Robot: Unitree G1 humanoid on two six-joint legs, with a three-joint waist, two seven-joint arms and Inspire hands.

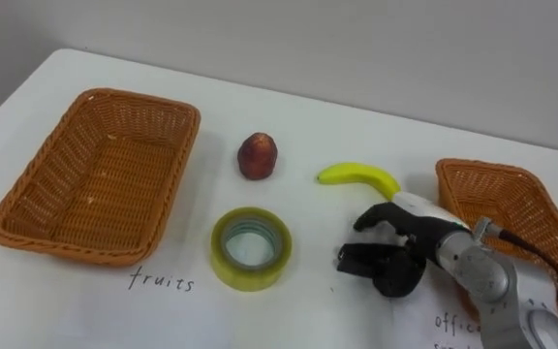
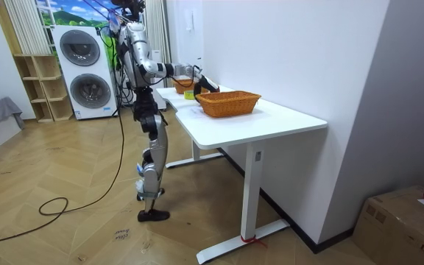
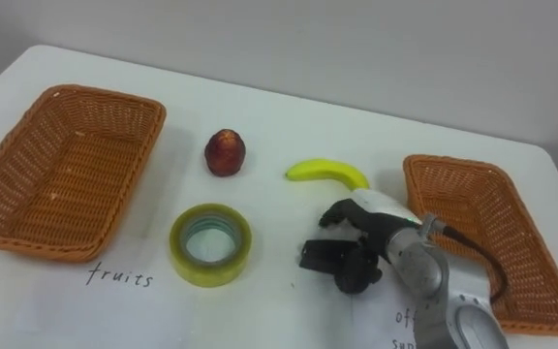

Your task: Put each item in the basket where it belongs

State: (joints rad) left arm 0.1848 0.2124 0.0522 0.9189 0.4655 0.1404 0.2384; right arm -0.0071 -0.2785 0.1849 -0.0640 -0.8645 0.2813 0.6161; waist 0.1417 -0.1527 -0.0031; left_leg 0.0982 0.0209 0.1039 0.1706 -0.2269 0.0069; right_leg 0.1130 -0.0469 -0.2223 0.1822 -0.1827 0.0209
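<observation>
Risks: the empty tan woven wicker basket point(image 1: 168, 170) marked for fruit sits at the far left of the white table point(image 1: 308, 116), so any fruit carry is long (drop risk). The small round red fruit point(image 1: 258, 155) could roll if clipped. The yellow-green tape roll point(image 1: 250, 276) and the curved yellow banana point(image 1: 358, 175) flank the right hand point(image 1: 400, 247), so a sloppy reach nudges either.

Hand's fingers are loosely bent, thumb apart, nothing held that I can see. Banana lies just beyond it, tape apart on its left, second wicker basket point(image 1: 511, 208) close on its right.
</observation>
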